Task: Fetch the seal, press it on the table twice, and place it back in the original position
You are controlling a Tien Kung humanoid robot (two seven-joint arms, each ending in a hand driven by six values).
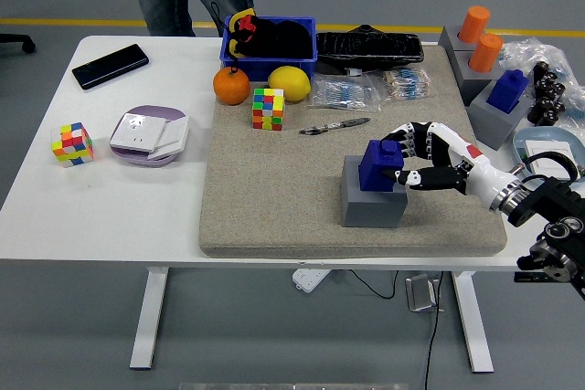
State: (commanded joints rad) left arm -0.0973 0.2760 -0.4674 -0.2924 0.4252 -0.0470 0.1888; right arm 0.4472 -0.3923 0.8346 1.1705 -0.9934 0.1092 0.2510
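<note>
Seal (382, 164) on grey block (372, 204), right hand (416, 160) reaching from right, fingers curled around it

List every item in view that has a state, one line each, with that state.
blue seal: seated in its holder, tilted slightly, gripped
grey holder: upright on the mat, seal in it
right robot hand: fingers closed around the blue seal
orange seals: both upright in their holders
second blue seal: upright in its holder
pen: lying flat on the mat
phone: lying flat, screen dark
blue bin: open, filled
</note>
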